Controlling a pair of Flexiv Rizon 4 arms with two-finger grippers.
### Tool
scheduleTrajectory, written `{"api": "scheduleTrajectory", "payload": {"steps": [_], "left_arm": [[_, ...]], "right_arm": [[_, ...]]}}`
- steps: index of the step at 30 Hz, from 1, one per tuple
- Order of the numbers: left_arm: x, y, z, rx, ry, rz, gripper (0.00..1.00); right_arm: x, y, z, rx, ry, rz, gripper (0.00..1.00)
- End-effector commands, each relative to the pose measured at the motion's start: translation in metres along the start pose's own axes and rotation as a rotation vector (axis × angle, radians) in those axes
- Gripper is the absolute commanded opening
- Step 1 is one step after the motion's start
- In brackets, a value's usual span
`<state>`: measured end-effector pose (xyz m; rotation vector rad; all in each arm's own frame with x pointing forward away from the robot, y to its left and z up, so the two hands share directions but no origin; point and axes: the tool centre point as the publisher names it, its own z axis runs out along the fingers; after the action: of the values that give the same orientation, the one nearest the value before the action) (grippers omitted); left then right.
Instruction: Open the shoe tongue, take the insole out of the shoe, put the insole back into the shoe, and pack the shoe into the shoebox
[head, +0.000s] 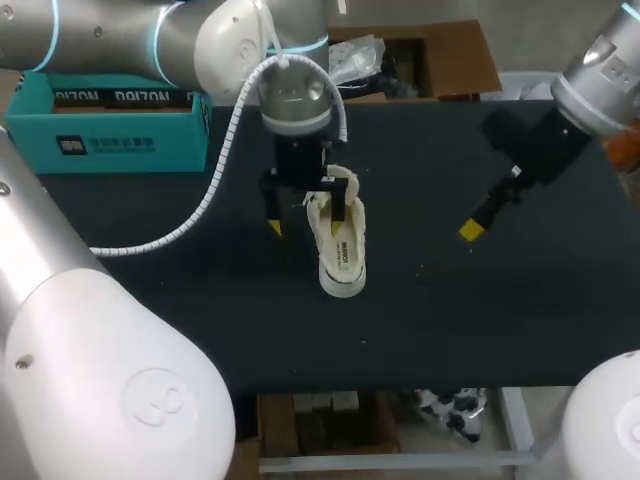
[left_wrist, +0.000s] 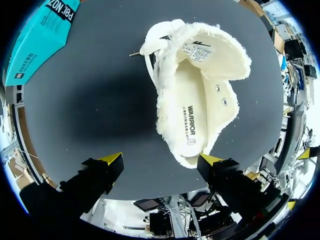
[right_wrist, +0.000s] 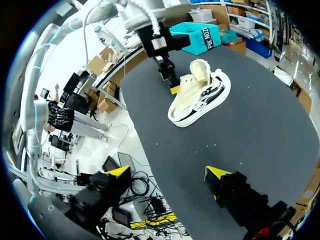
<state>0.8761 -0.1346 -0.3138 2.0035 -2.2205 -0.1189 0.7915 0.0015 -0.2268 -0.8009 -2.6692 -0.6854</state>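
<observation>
Cream canvas sneaker (left_wrist: 195, 100) lies just ahead of your left pincer (left_wrist: 161, 159).
Both pincers gape wide, holding nothing; your right pincer (right_wrist: 167, 172) sits well apart from it.

Robotics lab: left arm (head: 100, 40) & right arm (head: 600, 75) w/ coiled cable (head: 215, 170) over black table (head: 520, 310).
</observation>
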Motion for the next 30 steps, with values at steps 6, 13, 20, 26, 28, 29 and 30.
{"api": "scheduleTrajectory", "payload": {"steps": [6,13,20,26,28,29,30], "left_arm": [[0.002,0.007,0.004,0.180,-0.076,-0.020,1.00],[-0.011,-0.017,0.030,0.293,-0.053,-0.046,1.00],[-0.012,-0.040,0.044,0.355,0.028,-0.049,0.82],[0.000,-0.055,0.045,0.366,0.062,-0.051,0.46],[0.002,-0.058,0.044,0.362,0.069,-0.049,0.39],[0.004,-0.058,0.043,0.361,0.069,-0.048,0.37],[0.005,-0.059,0.043,0.356,0.069,-0.046,0.35]], "right_arm": [[-0.003,0.003,0.000,-0.012,-0.013,-0.070,1.00],[-0.012,0.009,-0.001,0.039,-0.067,-0.197,1.00],[-0.015,0.009,-0.004,0.076,-0.097,-0.307,1.00],[-0.014,0.002,-0.010,0.080,-0.103,-0.339,1.00],[-0.013,0.001,-0.010,0.089,-0.102,-0.331,1.00],[-0.012,0.001,-0.010,0.093,-0.102,-0.331,1.00],[-0.011,0.000,-0.010,0.099,-0.103,-0.328,1.00]]}}
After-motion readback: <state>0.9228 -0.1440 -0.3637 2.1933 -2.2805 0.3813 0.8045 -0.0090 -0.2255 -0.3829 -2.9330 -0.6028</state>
